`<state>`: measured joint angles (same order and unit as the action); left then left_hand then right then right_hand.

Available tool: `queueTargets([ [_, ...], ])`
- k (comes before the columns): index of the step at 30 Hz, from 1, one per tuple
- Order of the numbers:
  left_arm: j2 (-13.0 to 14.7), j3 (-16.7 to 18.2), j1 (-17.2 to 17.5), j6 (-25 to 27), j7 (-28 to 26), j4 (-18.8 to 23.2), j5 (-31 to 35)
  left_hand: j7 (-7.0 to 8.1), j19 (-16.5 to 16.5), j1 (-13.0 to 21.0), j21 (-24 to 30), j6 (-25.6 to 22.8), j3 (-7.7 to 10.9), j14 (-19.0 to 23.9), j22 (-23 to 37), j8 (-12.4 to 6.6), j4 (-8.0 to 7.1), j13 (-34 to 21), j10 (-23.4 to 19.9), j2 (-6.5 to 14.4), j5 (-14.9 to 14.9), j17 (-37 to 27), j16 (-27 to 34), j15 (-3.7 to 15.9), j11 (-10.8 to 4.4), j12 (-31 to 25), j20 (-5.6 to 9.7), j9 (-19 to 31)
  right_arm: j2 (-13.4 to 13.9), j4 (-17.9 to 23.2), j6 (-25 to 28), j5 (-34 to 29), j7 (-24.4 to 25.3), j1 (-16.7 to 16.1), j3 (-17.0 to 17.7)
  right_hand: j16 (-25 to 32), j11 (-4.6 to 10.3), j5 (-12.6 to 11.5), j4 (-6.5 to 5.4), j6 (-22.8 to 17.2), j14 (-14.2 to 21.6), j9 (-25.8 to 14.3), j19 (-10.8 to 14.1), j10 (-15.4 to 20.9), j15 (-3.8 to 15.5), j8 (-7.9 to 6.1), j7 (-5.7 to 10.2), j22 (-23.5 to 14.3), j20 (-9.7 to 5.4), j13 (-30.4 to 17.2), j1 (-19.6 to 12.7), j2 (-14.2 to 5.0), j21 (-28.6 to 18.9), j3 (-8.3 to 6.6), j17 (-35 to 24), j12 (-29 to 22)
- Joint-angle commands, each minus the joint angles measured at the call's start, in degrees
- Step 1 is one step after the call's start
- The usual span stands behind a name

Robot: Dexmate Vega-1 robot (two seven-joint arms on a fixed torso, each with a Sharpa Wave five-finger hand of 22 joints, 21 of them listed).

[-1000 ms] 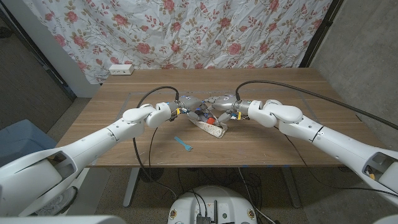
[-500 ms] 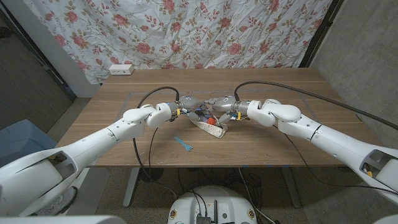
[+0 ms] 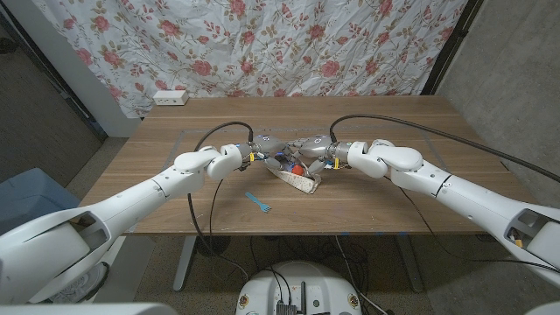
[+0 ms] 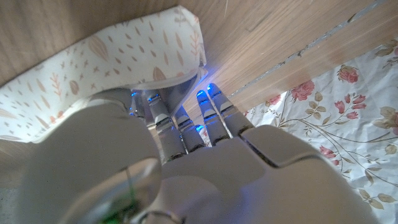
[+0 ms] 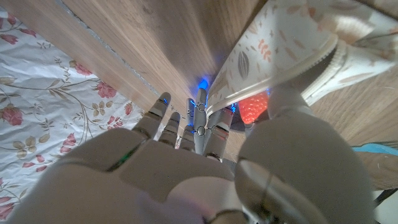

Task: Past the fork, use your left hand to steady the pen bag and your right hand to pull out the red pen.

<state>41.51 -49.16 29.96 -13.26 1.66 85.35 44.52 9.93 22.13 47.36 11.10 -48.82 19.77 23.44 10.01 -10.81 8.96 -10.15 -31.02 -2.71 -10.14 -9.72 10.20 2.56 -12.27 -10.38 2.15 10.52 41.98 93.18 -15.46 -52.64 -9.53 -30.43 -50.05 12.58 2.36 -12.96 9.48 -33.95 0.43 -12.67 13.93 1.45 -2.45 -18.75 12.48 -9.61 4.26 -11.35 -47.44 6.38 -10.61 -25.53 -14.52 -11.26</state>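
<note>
Lying limp on the tabletop (image 3: 175,188), the soft, light pen bag (image 3: 296,180) is held at nine o'clock by the left hand (image 3: 259,150), while the right hand (image 3: 308,147), grip unclear, reaches its open mouth, where the red pen (image 5: 252,107) should be pinched by its exposed end.

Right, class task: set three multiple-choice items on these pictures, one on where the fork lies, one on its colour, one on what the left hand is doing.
1. Where does the fork lie?
A. inside the pen bag
B. on the table, nearer the robot than the pen bag
C. on the floor

2. What colour is the fork?
A. blue
B. red
C. silver

3. What is the left hand doing?
A. holding the fork
B. hanging high above the table
C. touching the pen bag

Answers:
1 B: the head view shows it on the wood, below the bag.
2 A: it shows light blue there.
3 C: the left wrist view shows its fingers at the bag's cloth.
</note>
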Motion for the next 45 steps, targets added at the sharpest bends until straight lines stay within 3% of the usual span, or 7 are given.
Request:
queueTargets([
  [1,0.0,-0.2,-0.3,-0.4,0.0,-0.2,0.5,-0.05,-0.3,-0.3,0.1,-0.2,-0.23,0.3,0.1,-0.33,-0.12,-0.2,0.1,0.2,0.0,-0.1,0.4,6.80,0.00,-0.4,-0.27,0.1,-0.3,-1.9,-0.8,0.0,2.1,0.4,-0.6,0.6,0.27,-0.5,-0.24,-2.5,0.3,-0.5,1.0,0.7,0.33,-1.37,0.10,0.0,-0.12,-0.2,-0.4,-0.70,-0.4,0.13,-0.2,-0.4],
  [17,-0.2,-0.4,-0.7,-0.9,-0.4,-1.0,0.7,-0.08,-0.2,-0.3,0.2,-0.4,-0.33,0.3,0.1,-0.38,-0.06,-0.2,0.0,0.4,0.0,-0.1,0.4,6.85,0.02,-0.4,-0.29,0.1,-0.2,-2.2,-1.2,0.5,3.3,0.2,-0.4,1.1,0.63,-0.6,-0.28,-6.5,1.2,-1.1,1.9,1.8,1.05,-3.36,0.16,0.0,-0.38,-0.2,-1.0,-0.97,-0.5,0.44,-0.3,-0.7],
  [45,-0.4,-0.8,-1.1,-1.1,-0.3,-1.6,0.8,-0.03,-0.2,-0.2,0.2,-0.3,-0.54,0.5,0.1,-0.32,0.05,-0.2,0.0,0.5,0.0,-0.1,0.4,6.81,0.05,-0.3,-0.27,0.1,0.3,-2.0,-0.9,2.8,4.2,-0.5,0.9,1.5,0.84,-0.7,-0.48,-9.8,1.9,-1.5,2.8,3.1,1.52,-5.03,0.23,0.0,-0.57,-0.2,-1.4,-1.53,-0.5,0.76,-0.6,-0.9],
])
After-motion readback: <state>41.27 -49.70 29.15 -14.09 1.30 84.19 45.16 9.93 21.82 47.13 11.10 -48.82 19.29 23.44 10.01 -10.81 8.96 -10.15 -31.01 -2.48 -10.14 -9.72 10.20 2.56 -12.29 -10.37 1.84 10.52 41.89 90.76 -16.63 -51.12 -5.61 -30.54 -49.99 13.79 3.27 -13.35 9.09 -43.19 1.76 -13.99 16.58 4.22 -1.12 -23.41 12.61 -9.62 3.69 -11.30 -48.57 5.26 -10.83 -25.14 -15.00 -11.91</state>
